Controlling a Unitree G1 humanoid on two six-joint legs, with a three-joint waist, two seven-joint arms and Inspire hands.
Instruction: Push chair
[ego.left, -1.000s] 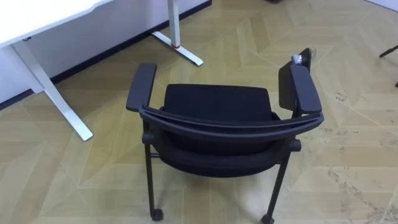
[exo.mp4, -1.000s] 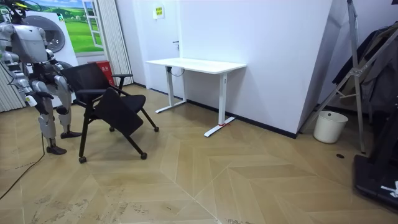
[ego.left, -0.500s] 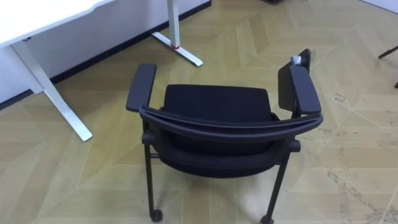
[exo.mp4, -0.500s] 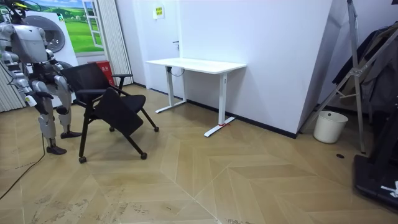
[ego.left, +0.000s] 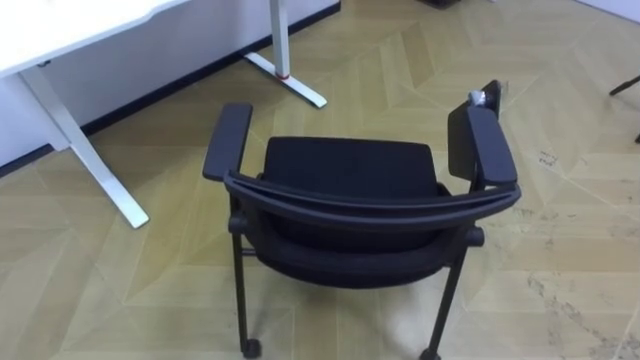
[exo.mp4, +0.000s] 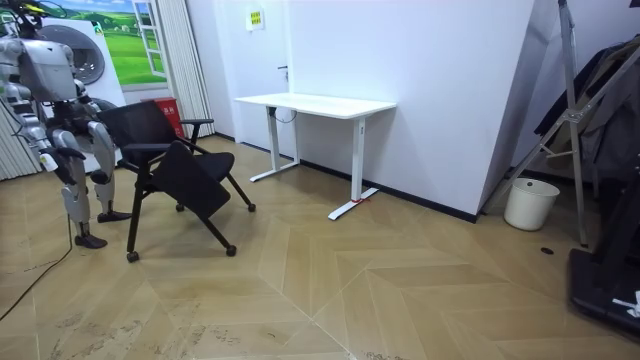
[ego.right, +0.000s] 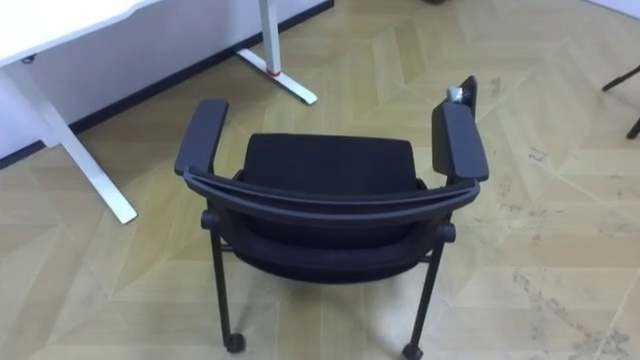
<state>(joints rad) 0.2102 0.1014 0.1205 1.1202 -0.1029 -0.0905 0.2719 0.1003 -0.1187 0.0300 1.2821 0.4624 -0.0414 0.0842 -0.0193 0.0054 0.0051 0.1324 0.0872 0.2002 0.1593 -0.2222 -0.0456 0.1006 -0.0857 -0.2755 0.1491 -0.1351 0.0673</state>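
Chair (ego.left: 350, 200) right in front of you, backrest nearest, left hand (exo.mp4: 101, 156) and right hand (exo.mp4: 46, 160) hanging just behind it (grip can't be told).

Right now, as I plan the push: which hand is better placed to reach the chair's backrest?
Right, narrowly: the chair's backrest lies square ahead but a little right of centre in both eye views, so that side's reach looks shorter.

The desk (ego.left: 60, 30) is cropped above; the chair (ego.left: 350, 170) hides its front legs.
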